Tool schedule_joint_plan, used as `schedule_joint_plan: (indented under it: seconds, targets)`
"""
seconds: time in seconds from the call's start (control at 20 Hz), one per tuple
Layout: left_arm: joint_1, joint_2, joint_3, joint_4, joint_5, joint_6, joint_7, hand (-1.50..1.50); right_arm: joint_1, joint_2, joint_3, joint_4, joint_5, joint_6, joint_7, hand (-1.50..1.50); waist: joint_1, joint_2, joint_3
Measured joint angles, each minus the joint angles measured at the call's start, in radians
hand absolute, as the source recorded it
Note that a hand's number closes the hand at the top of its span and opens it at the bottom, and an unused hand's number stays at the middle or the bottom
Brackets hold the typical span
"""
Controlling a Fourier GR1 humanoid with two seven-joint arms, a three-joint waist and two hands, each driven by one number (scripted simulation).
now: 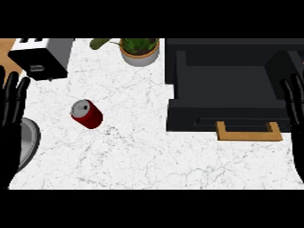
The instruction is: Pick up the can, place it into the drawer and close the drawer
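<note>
While both hands rest open at edges, left hand and right hand holding nothing, can stands untouched on counter, left of open drawer. Step 1 of 3 pending; next: reach, grasp can.

Toaster, plant cut off at top.

Bare counter btwn can & open drawer, toaster & plant at back
</note>
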Motion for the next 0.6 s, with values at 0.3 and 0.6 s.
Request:
schedule_joint_plan:
  seconds: [0.3,0.6]
  targets:
    - [-0.056,0.103,0.041,0.096,0.225,-0.229,-0.039,-1.5,-0.002,0.007,0.023,0.006,-0.012,0.014,0.027,-1.5,-0.017,-0.007,-0.013]
    - [-0.052,0.265,0.103,0.262,0.36,-0.402,0.093,-1.5,0.092,0.022,-0.044,0.027,0.001,-0.063,0.151,-1.5,-0.031,-0.008,-0.014]
